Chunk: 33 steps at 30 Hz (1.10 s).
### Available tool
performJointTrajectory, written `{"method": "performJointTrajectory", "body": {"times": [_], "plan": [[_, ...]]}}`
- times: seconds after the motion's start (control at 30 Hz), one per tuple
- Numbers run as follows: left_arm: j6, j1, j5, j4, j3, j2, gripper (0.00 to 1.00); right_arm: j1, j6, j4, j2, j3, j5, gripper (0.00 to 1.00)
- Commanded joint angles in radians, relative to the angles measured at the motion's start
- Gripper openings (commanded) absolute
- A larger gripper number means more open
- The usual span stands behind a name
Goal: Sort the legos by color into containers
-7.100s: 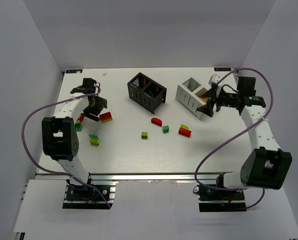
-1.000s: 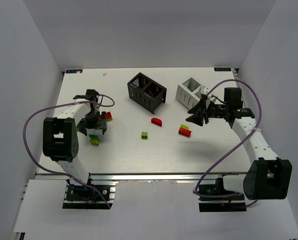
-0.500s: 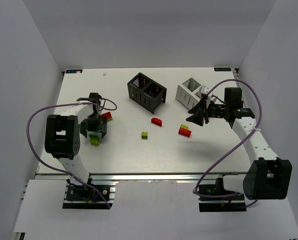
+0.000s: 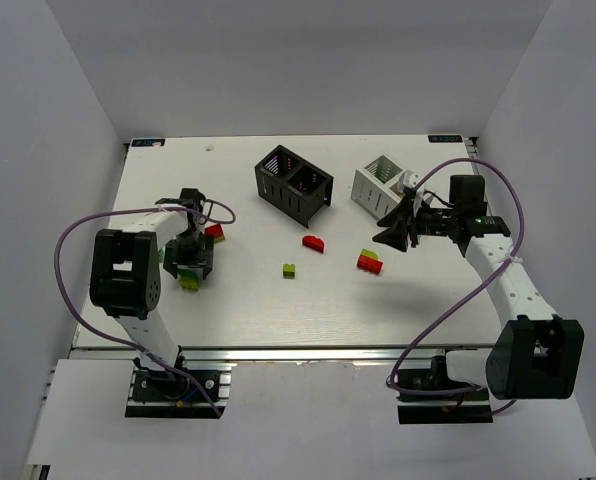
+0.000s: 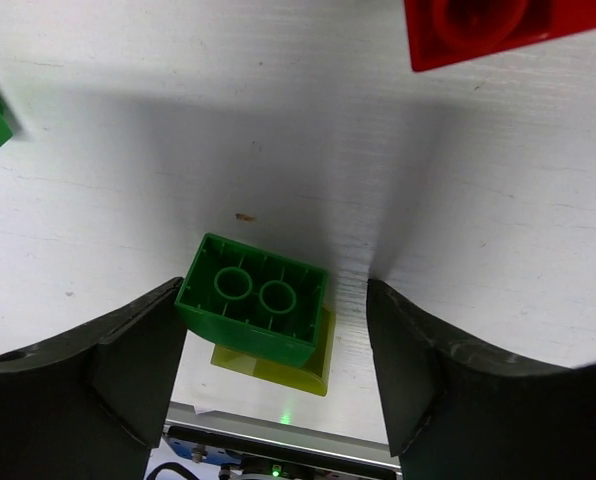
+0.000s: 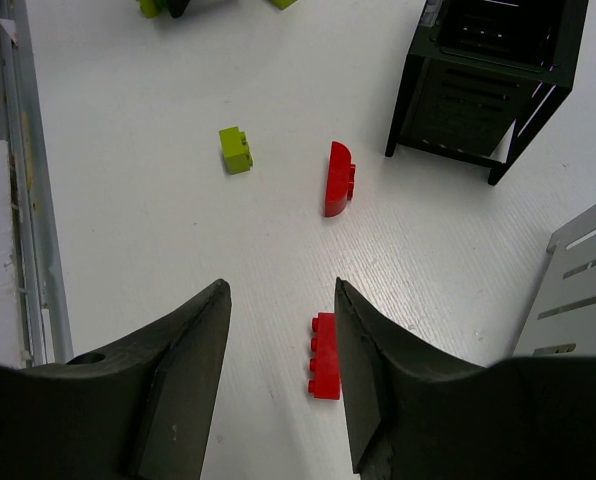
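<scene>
Left wrist view: left gripper [image 5: 276, 310] is low over the table [image 5: 458, 180] at near left, jaws spread either side of a green-on-yellow lego [image 5: 253, 312]. One finger is at its edge, the other apart, so nothing is pinched yet. Step in hand looks like picking this one; next it needs a squeeze, a lift and a carry far to the black bin [image 4: 294, 183]. Mid-table, a lime lego [image 4: 289, 270] and a red lego [image 4: 369, 263] lie loose. Just beyond, right gripper [image 4: 393, 237] hovers spread and empty, near the white bin [image 4: 378, 188].
</scene>
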State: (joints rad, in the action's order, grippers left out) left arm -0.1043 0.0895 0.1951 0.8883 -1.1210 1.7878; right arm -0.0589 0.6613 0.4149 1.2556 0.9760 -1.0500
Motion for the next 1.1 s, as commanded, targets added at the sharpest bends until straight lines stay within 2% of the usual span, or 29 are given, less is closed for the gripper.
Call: {"method": "performJointTrajectory", "body": {"times": [0.0, 0.3, 0.43, 0.53, 0.57, 0.7, 0.77, 0.87, 0.9, 1.07], "plan": [[-0.006, 0.007, 0.014, -0.018, 0.016, -0.031, 0.8, 0.005, 0.0, -0.019, -0.021, 0.023, -0.007, 0.52], [-0.046, 0.007, 0.017, -0.012, 0.004, -0.031, 0.69, 0.005, 0.004, -0.011, -0.028, 0.016, -0.005, 0.52], [-0.077, 0.007, 0.023, -0.005, -0.008, -0.044, 0.6, 0.005, 0.02, -0.001, -0.035, 0.016, -0.007, 0.52], [-0.098, 0.007, 0.003, -0.002, -0.022, -0.065, 0.48, 0.005, 0.034, 0.025, -0.041, 0.015, -0.021, 0.52], [-0.104, 0.006, -0.015, 0.0, -0.025, -0.071, 0.42, 0.005, 0.038, 0.031, -0.044, 0.013, -0.025, 0.51], [-0.126, 0.007, -0.042, -0.006, -0.031, -0.117, 0.36, 0.002, 0.046, 0.062, -0.051, 0.006, -0.041, 0.51], [-0.13, 0.006, -0.04, -0.008, -0.026, -0.139, 0.36, 0.002, 0.046, 0.065, -0.058, 0.0, -0.042, 0.51], [-0.133, 0.007, -0.033, 0.003, -0.019, -0.145, 0.48, 0.002, 0.046, 0.073, -0.059, 0.001, -0.047, 0.51], [-0.136, 0.007, -0.028, 0.004, -0.016, -0.146, 0.58, 0.002, 0.047, 0.074, -0.059, 0.001, -0.045, 0.51], [-0.117, 0.016, -0.033, 0.015, -0.008, -0.154, 0.67, 0.002, 0.05, 0.084, -0.064, 0.004, -0.048, 0.51]]}}
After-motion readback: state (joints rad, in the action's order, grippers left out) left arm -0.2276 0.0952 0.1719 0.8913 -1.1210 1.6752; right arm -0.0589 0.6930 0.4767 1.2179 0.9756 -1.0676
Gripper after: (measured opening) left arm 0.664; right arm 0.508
